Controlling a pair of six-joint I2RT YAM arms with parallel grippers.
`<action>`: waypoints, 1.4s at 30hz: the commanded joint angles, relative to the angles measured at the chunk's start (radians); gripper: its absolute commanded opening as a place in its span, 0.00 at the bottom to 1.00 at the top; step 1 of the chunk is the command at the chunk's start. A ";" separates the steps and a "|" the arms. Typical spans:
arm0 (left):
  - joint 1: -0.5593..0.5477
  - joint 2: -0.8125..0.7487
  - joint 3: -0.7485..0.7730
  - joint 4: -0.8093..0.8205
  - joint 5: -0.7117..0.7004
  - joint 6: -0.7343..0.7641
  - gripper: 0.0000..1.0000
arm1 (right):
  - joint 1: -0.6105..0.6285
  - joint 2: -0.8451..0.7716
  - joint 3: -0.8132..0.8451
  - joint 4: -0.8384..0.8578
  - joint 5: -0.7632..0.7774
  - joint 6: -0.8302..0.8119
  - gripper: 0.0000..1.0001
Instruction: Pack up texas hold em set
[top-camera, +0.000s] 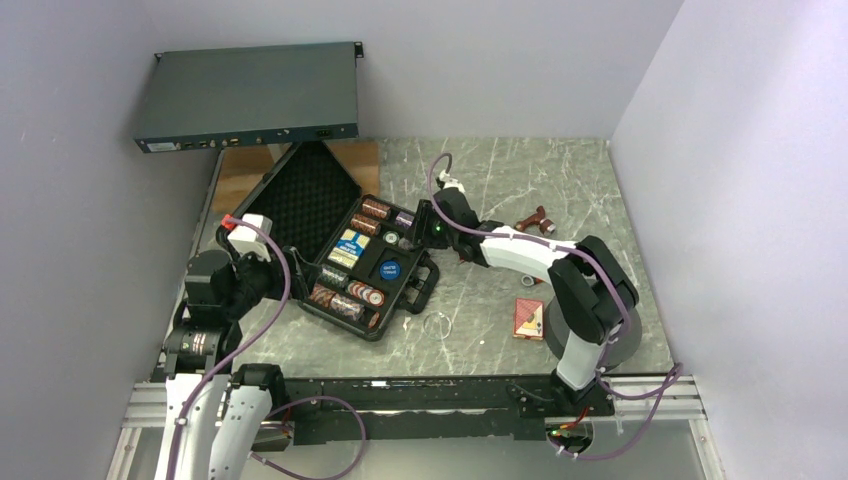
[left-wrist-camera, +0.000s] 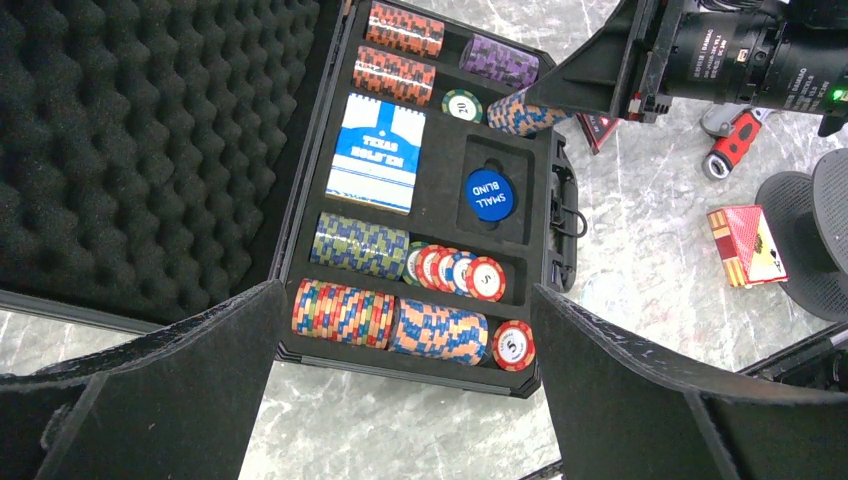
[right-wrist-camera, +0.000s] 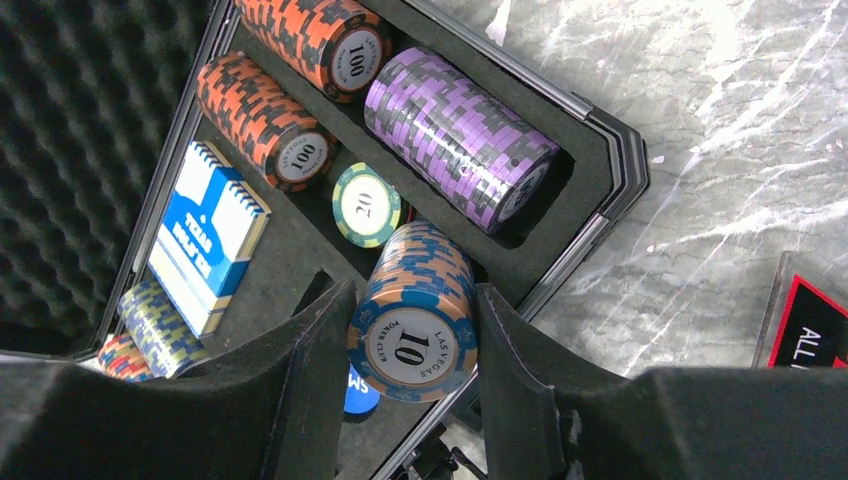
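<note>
Gripping a blue-and-orange striped poker-chip roll (right-wrist-camera: 412, 300), the right gripper (right-wrist-camera: 410, 335) holds it over the black rectangular plastic case (right-wrist-camera: 603, 170), apparently for slotting; the left gripper (left-wrist-camera: 407, 292) hangs spread.

1. From the top we look down from above and behind the arm bases, far enough to see the whole table (top-camera: 560, 180) and the open case (top-camera: 345, 255).
2. From the left wrist we look down between the left fingers (left-wrist-camera: 150, 400) at the case, at middle range, toward the right arm (left-wrist-camera: 740, 55).
3. From the right wrist we sit very close over one case corner, the right fingers (right-wrist-camera: 300, 400) framing a chip roll (right-wrist-camera: 415, 320).
4. All views share the case; both wrists share the blue card box (left-wrist-camera: 370, 150) and purple roll (right-wrist-camera: 460, 140).
</note>
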 joint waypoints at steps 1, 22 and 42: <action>-0.002 -0.010 -0.003 0.035 -0.008 0.011 0.98 | 0.057 0.072 -0.084 -0.147 -0.027 0.038 0.00; -0.003 -0.013 -0.003 0.033 -0.021 0.009 0.98 | 0.060 -0.027 -0.030 -0.161 -0.018 0.045 0.00; -0.003 -0.014 -0.003 0.032 -0.025 0.010 0.99 | 0.049 0.036 0.221 -0.130 -0.145 0.105 0.00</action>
